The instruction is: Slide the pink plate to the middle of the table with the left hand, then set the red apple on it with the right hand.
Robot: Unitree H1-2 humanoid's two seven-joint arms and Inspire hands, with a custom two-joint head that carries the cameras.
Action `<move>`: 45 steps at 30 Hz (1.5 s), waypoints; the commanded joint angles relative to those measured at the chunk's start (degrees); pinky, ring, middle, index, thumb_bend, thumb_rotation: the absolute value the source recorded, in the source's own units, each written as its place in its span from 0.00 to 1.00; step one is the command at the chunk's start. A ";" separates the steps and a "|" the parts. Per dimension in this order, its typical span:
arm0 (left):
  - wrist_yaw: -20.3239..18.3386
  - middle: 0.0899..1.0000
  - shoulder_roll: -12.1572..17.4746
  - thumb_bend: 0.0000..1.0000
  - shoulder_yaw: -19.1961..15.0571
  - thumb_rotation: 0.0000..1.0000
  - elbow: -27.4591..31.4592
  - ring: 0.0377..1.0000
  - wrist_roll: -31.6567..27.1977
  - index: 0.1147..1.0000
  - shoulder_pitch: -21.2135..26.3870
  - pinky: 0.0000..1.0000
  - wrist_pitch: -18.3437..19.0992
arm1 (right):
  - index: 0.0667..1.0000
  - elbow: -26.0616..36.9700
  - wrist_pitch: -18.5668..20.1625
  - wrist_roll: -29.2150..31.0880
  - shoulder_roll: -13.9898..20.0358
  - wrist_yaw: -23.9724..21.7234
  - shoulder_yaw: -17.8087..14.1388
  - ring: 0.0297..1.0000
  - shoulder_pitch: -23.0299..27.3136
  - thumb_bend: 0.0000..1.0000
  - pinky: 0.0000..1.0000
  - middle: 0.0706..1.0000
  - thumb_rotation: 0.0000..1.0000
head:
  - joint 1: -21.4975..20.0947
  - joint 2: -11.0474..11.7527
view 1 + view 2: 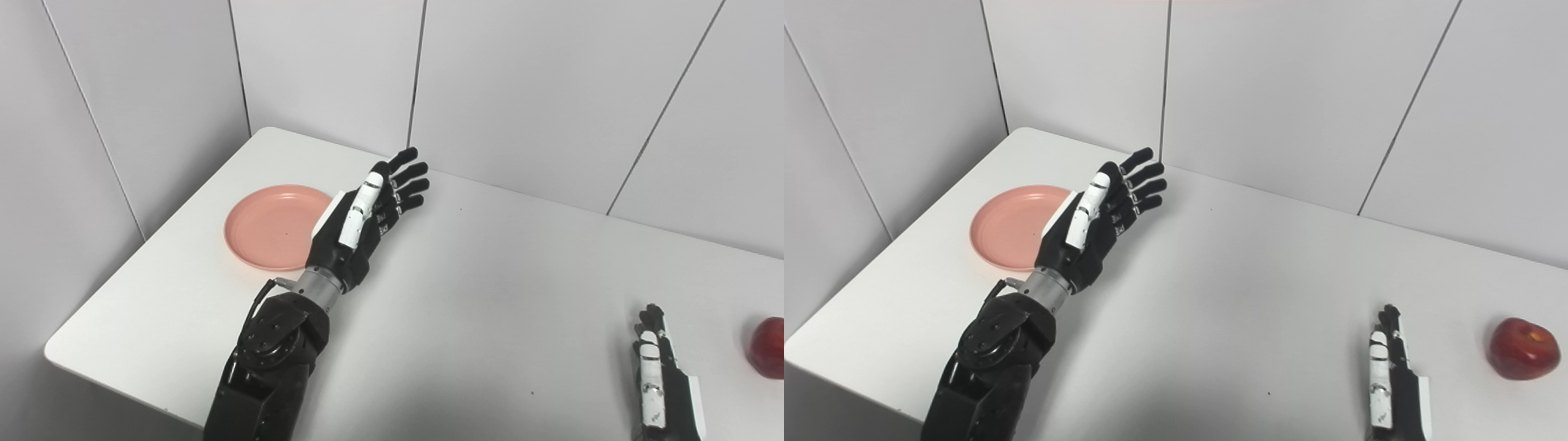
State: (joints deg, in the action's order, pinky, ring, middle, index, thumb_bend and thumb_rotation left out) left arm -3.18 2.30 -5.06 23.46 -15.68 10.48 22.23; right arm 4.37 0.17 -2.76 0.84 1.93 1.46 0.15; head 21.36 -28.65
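Observation:
A pink plate (274,225) lies flat on the left part of the white table (478,294). My left hand (367,211) hovers just right of the plate, raised above the table, open with fingers stretched toward the back wall and nothing in it. It covers the plate's right rim. A red apple (1522,348) rests near the table's right edge. My right hand (1387,383) lies low at the front right, left of the apple and apart from it, fingers straight and open, empty.
Grey wall panels (331,61) close in the table at the back and on the left. The table's left corner (61,352) and front edge run close to my left forearm (269,361).

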 commanded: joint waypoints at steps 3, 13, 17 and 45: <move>0.62 0.90 2.29 0.43 -1.80 1.00 0.69 0.89 -0.07 0.88 3.67 0.91 -0.66 | 0.96 -0.27 -2.93 0.23 -0.06 -0.16 -0.19 0.97 0.34 0.09 0.99 0.96 1.00 | 0.17 -0.09; 1.45 0.88 5.23 0.44 -7.89 1.00 -5.53 0.88 -2.35 0.86 7.10 0.89 -2.67 | 0.97 0.23 -2.38 0.36 0.44 -0.53 -0.22 0.98 0.14 0.11 1.00 0.97 1.00 | 0.83 0.09; 0.91 0.88 6.90 0.43 -9.62 1.00 -7.92 0.88 -2.82 0.86 8.20 0.88 -3.78 | 0.97 0.56 -2.04 0.12 0.50 -0.41 -0.24 0.99 0.19 0.10 1.00 0.97 1.00 | 1.10 0.07; 4.34 0.88 14.19 0.38 -17.54 1.00 -17.30 0.89 -3.45 0.86 13.53 0.90 -3.88 | 0.95 0.03 -2.66 -0.32 1.30 -0.38 -0.54 0.97 0.49 0.11 0.98 0.96 1.00 | 2.55 0.36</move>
State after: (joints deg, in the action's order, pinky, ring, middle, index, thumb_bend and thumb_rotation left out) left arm 1.13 14.73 -22.14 5.75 -18.93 20.98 20.36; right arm 4.37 -0.05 -2.83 1.51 1.81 1.35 0.23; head 23.82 -28.30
